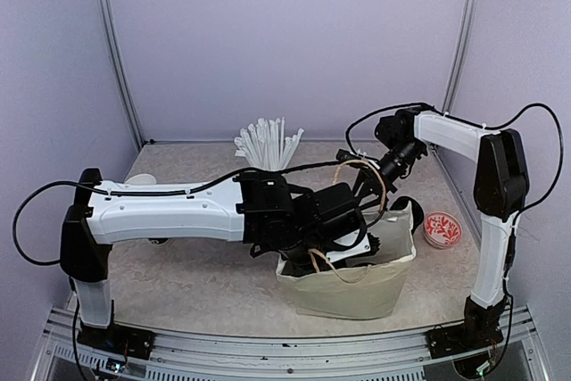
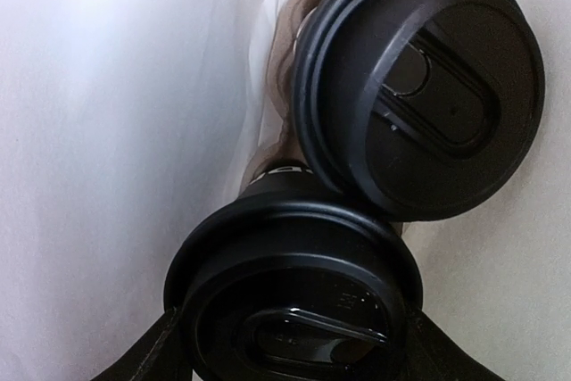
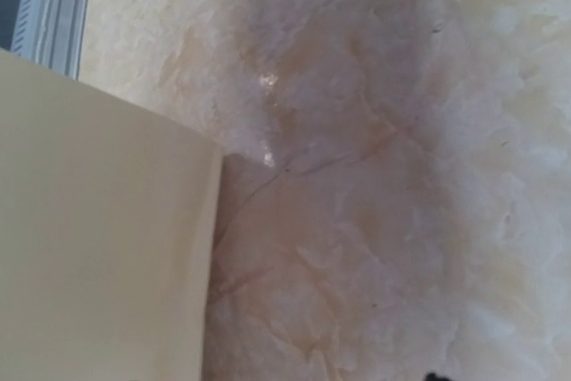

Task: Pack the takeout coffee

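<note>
Marbled table (image 1: 187,274), bag (image 1: 343,296) wall beside held cup (image 2: 294,301)

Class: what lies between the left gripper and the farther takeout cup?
The nearer lidded cup, flanked by the left gripper; the left wrist view shows it.

Table top (image 1: 187,274): mottled beige, stone-look surface. Standing directly on it: cream paper bag (image 1: 343,296), near edge, right of centre. Small round dish (image 1: 442,229) with red pattern, right of the bag, apart from it. Bundle of white straws (image 1: 268,144), far centre, base hidden.
</note>
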Controlling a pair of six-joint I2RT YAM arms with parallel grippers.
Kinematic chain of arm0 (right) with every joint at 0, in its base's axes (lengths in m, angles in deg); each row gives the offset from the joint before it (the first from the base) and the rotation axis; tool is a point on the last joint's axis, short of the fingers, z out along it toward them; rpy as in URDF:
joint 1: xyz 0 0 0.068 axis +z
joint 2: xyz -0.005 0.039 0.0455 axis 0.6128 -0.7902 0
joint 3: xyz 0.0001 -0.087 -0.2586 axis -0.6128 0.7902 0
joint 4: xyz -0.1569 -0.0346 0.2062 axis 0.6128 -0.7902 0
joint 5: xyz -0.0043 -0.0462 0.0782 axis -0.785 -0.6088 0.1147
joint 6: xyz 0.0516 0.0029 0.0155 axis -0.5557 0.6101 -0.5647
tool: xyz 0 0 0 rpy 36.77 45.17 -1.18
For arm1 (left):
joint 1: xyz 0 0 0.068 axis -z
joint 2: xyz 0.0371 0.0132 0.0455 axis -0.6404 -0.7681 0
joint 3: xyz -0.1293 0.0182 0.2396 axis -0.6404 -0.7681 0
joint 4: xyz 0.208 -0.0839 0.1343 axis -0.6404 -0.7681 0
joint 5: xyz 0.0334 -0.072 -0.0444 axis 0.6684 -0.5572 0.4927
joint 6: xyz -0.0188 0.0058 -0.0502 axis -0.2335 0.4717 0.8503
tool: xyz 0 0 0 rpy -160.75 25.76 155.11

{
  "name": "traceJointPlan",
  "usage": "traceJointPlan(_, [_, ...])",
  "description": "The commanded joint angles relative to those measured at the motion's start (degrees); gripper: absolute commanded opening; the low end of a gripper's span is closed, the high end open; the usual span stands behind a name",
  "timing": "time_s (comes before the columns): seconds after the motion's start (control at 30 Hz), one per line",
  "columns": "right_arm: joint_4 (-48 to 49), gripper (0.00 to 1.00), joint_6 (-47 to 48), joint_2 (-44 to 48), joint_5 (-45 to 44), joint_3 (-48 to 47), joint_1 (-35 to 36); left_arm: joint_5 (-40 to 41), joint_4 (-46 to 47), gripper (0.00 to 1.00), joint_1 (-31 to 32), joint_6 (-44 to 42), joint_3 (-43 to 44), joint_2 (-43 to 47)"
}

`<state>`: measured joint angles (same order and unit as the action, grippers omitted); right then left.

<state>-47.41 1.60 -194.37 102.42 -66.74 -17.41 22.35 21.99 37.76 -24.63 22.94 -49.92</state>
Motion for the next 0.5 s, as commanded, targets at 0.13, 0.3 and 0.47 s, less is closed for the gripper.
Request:
traceJointPlan(0.13, [0.7,0.65,-1.2,2.7,2.6,1.4,-0.6,-13.0,-16.9,0.52,2.0,12.9,5.2,-3.1])
traceJointPlan(0.3, [1.8,0.65,-1.7,3.9,3.2,2.8,-0.6,-12.5,-20.0,0.52,2.1,14.8,8.8,-6.0])
traceJointPlan(0.47, [2.4,0.65,-1.9,4.7,3.1,3.8,-0.6,-11.3,-19.9,0.55,3.2,15.3,11.9,-8.5])
